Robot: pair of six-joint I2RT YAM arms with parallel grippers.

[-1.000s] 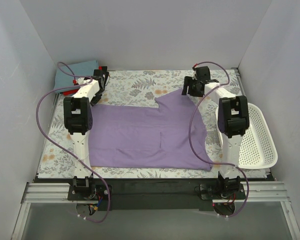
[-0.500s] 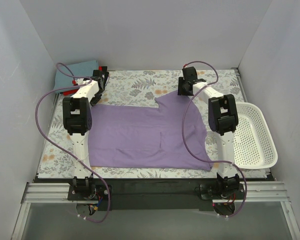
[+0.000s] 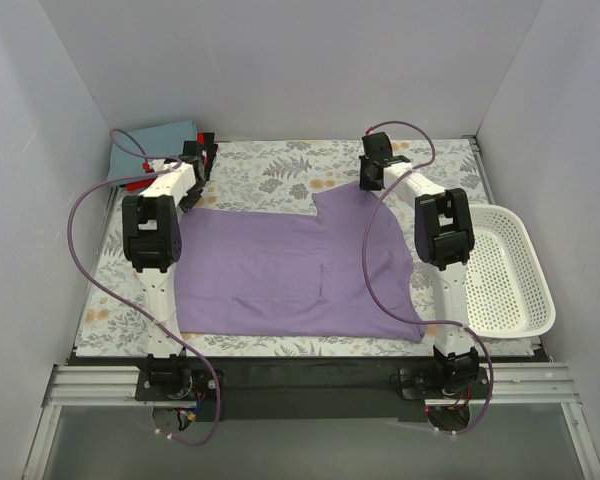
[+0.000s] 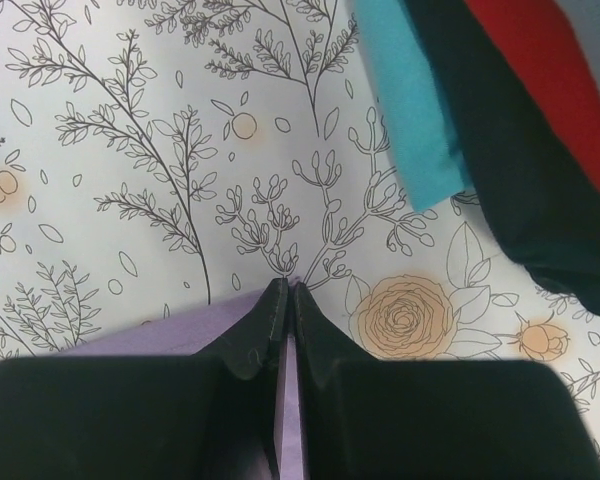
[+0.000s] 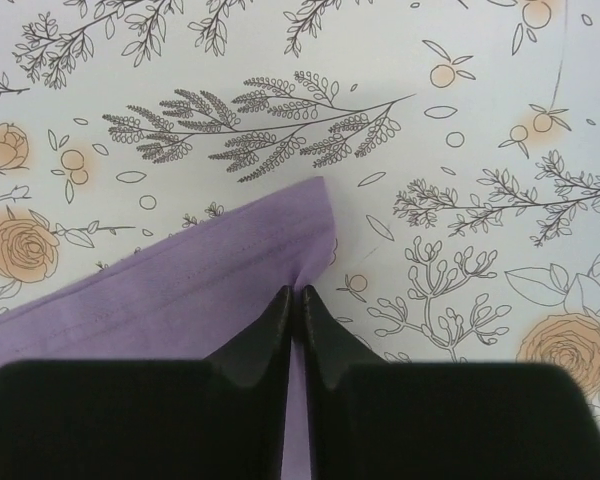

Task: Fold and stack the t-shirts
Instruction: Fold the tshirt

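Both claws pinched shut on the far edge of the lavender t-shirt (image 3: 280,270).

The left claw (image 4: 285,290) has its two fingers pressed together with a sliver of purple cloth showing in the slit between them, at the shirt's far left corner. The right claw (image 5: 295,295) is closed the same way on the stitched hem of the shirt's far sleeve, which puckers at the tips. The shirt lies spread flat on the floral table cover (image 3: 270,165). Beyond the shirt's far left corner lies the folded stack (image 3: 152,147): grey-blue on top, with the teal shirt (image 4: 410,110), black shirt (image 4: 500,170) and red shirt (image 4: 545,70) showing at its edges. The white mesh basket (image 3: 525,260) sits just beside the shirt's right edge.
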